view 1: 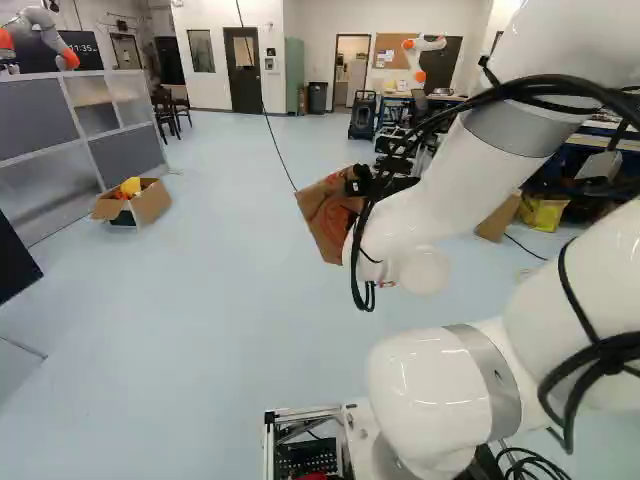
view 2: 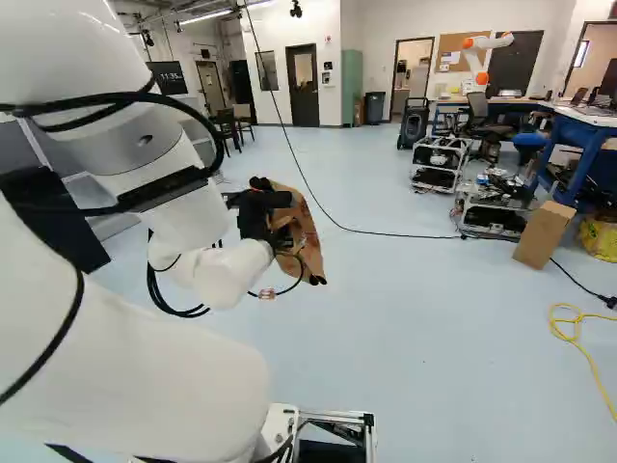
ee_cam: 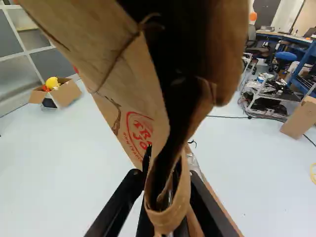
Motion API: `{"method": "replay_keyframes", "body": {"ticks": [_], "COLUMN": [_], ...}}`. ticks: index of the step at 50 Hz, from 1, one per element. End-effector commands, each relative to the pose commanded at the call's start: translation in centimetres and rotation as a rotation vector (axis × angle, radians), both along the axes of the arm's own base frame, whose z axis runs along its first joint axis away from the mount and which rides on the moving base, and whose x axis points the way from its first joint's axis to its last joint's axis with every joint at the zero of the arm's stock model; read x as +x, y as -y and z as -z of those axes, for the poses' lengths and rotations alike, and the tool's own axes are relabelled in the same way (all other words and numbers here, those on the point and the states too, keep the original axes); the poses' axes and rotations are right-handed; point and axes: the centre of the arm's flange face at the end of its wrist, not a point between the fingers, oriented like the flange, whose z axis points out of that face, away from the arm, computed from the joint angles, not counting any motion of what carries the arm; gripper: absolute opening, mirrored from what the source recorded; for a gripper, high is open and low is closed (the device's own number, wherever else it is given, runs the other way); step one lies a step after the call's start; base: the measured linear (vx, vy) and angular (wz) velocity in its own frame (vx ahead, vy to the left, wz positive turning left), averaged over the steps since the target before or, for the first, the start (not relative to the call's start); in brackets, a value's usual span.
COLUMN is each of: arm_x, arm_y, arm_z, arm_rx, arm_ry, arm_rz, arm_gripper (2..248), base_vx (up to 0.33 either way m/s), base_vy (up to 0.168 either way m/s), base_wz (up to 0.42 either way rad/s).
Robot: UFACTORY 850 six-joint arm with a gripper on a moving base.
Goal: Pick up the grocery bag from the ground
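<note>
Grocery bag [view 1: 325,218] hangs askew in front of the arm [view 1: 450,190], apparently clear of the floor [view 1: 210,300], its paper pinched between the fingers [ee_cam: 116,205]. Only a narrow fold seems caught, so a jerk or a heavy load could tear the creased paper or drag it loose. The dark mouth hides any contents; further tipping might spill them. Slow, level motion would be wiser.

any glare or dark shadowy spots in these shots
Left base view: glossy highlights on the white arm; right base view: a lit ceiling light near the top; wrist view: the paper bag is very dark inside.
</note>
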Motion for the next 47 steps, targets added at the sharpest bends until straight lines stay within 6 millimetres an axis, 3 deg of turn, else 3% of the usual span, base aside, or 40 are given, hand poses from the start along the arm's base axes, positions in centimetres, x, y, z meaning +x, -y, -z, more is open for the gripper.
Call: {"method": "replay_keyframes", "body": {"ticks": [47], "arm_x": [0.00], "arm_y": [0.00], "arm_z": [0.00], "arm_rx": [0.000], "arm_ry": [0.000], "arm_rz": [0.000], "arm_gripper": [21], "base_vx": [0.000], "base_vy": [0.000], "base_wz": [0.000]}}
